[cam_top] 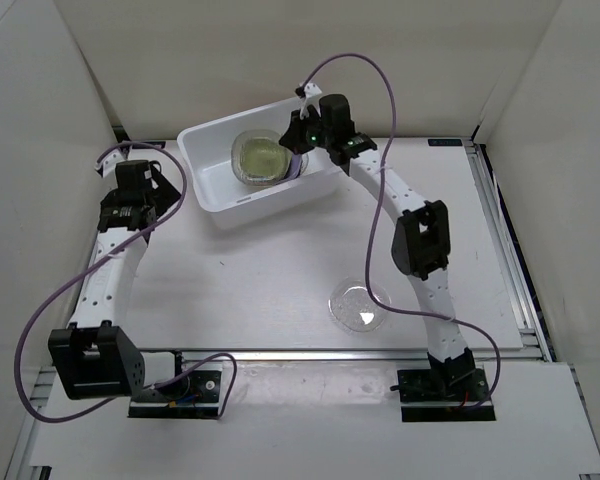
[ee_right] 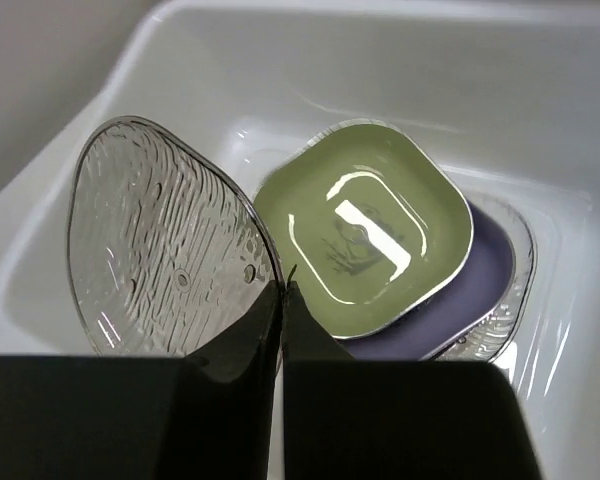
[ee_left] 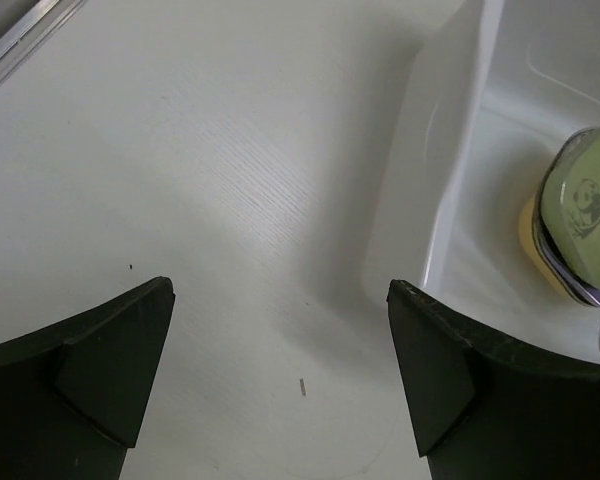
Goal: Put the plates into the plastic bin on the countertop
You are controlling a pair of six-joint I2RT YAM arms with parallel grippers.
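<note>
White panels (cam_top: 280, 60) wall the off-white countertop (cam_top: 260, 275).

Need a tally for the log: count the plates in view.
At least 5: loose clear plate on the countertop; held clear plate pinched in the right hand over the plastic bin; green plate stacked on purple plate and another clear plate inside it. More may hide beneath.
</note>
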